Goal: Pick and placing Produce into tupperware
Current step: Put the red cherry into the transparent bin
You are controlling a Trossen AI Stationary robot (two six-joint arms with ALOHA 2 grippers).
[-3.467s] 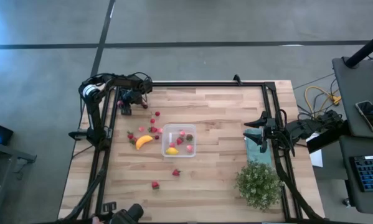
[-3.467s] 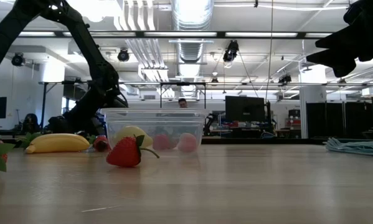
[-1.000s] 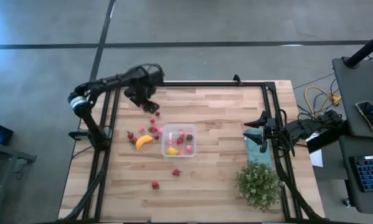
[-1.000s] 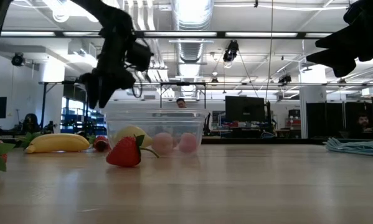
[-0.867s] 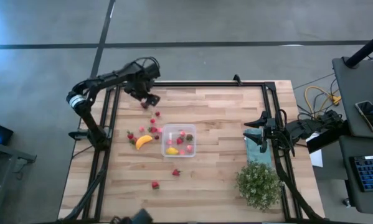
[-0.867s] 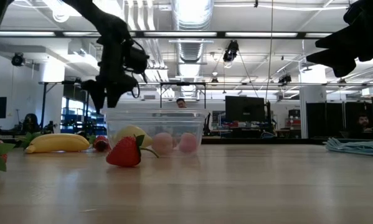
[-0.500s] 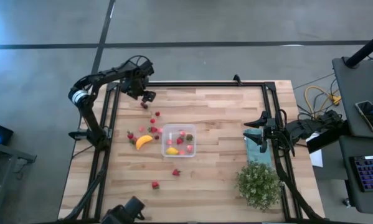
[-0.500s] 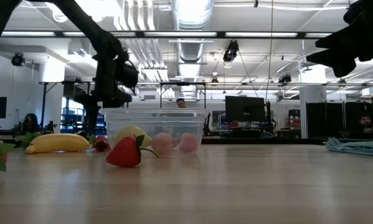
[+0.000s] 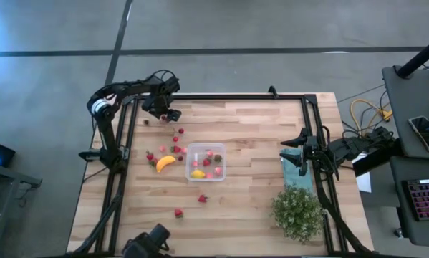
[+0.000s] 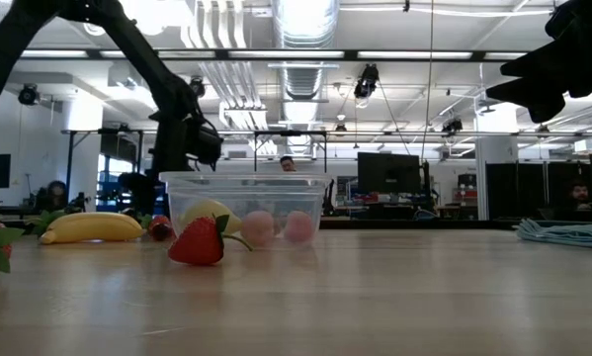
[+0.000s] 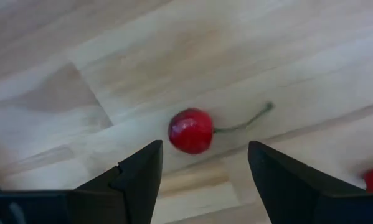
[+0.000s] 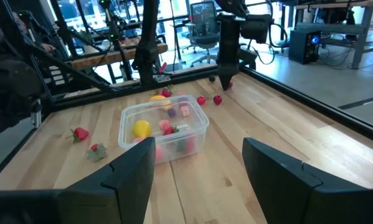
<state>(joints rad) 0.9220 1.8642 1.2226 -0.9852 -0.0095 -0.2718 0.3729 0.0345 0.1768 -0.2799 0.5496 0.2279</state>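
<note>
The task is partly done. The clear tupperware (image 9: 205, 162) sits near the middle of the table (image 9: 257, 208) and already holds the lemon (image 9: 198, 173) and several red and pink berries (image 9: 210, 158). Plenty of produce is left outside it: the orange-yellow curved piece (image 9: 165, 163) just beside the box at its 9 o'clock, a scatter of berries from 9 to 11 o'clock, a strawberry (image 9: 202, 198) at 6 o'clock and another berry (image 9: 178, 212) farther off at 7 o'clock.

The left gripper (image 9: 165, 115) hangs low over the table's far-left corner, at 11 o'clock from the box, its jaws apart and empty. Between them on the wood lies a red cherry (image 11: 190, 130) with a thin stem, so picking it up looks like the step in hand.

The right gripper (image 9: 294, 143) waits at the table's right edge, jaws apart and holding nothing, above the teal cloth (image 9: 297, 173) and near the green plant (image 9: 297, 213).
</note>
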